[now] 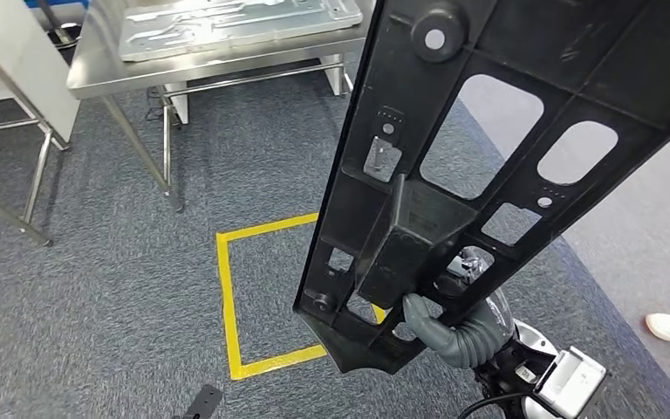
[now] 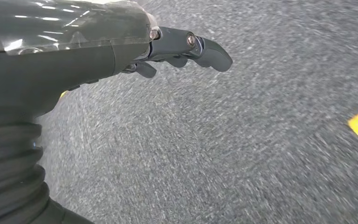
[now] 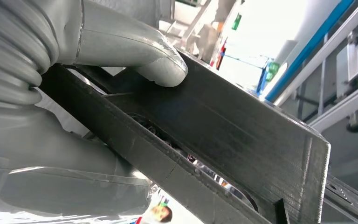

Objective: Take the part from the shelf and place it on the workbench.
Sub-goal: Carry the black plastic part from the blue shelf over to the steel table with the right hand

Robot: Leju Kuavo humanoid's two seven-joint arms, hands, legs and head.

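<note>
My right robot hand grips the long black part by its lower boxed rib, low right of frame; it looks stiff, light, top-heavy. My left robot hand hangs with nothing in it, fingers seemingly curled. The table sits upper left, part's top cut off.

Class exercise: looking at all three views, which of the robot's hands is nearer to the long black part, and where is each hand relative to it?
Right. The right hand grips the black part near its lower end, thumb pressed on it. The left hand hangs over the grey carpet, holding nothing.
</note>
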